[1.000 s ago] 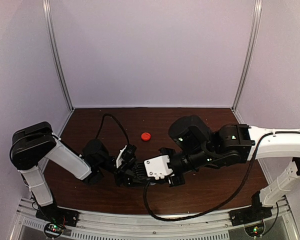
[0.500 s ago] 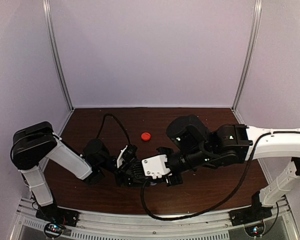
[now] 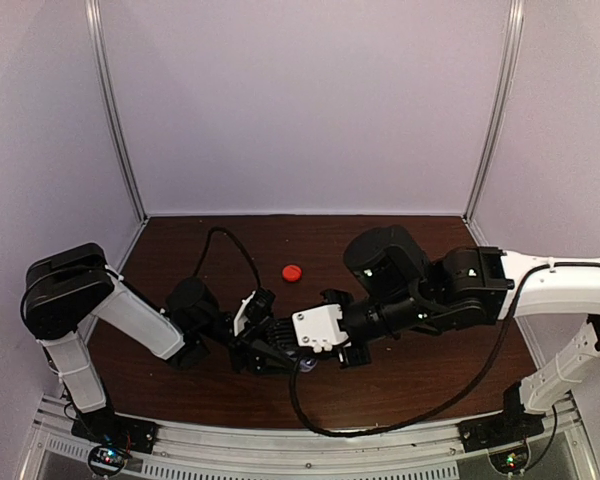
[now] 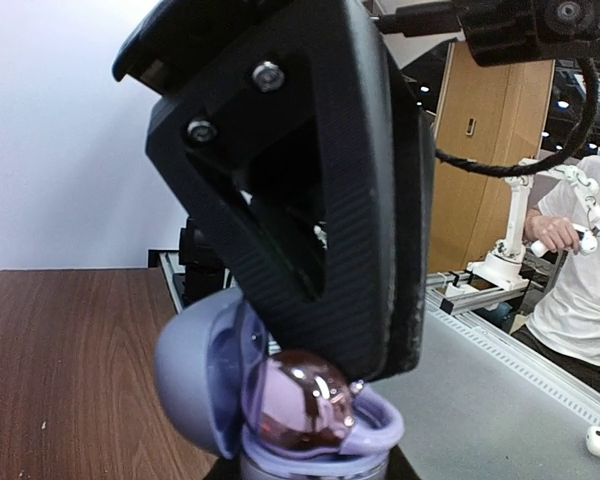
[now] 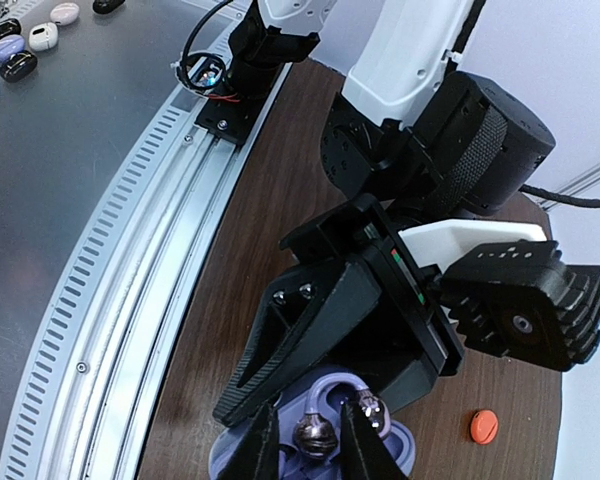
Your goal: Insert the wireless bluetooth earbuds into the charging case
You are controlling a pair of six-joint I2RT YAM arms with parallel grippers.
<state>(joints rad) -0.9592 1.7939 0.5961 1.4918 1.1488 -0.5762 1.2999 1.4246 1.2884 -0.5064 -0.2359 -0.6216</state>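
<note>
Earbud (image 5: 315, 435), small, shiny and purple-brown, pinched between the two black tips of the right gripper (image 5: 310, 410). Sits right at the mouth of the open charging case (image 5: 405, 447), touching it or almost so; hard to tell which. Second earbud (image 5: 372, 415) just beside, at about 2 o'clock from the first in the right wrist view, resting in the case.

Charging case round and pale purple, with its lid (image 4: 188, 365) swung open toward 9 o'clock in the left wrist view. Stays over the brown worktop (image 3: 420, 240), pinched by the left gripper (image 3: 268, 352). Shows one long black finger of that gripper reaching down to it in the right wrist view.

In the top view, left gripper reaching in from 9 o'clock and right gripper from 3 o'clock, tips close together near the front edge. Hides the case almost fully there.

Small red round thing (image 3: 292, 272) lying flat on the worktop at about 12 o'clock from the grippers, well apart from them. Shows also in the right wrist view, at 3 o'clock from the case.
</note>
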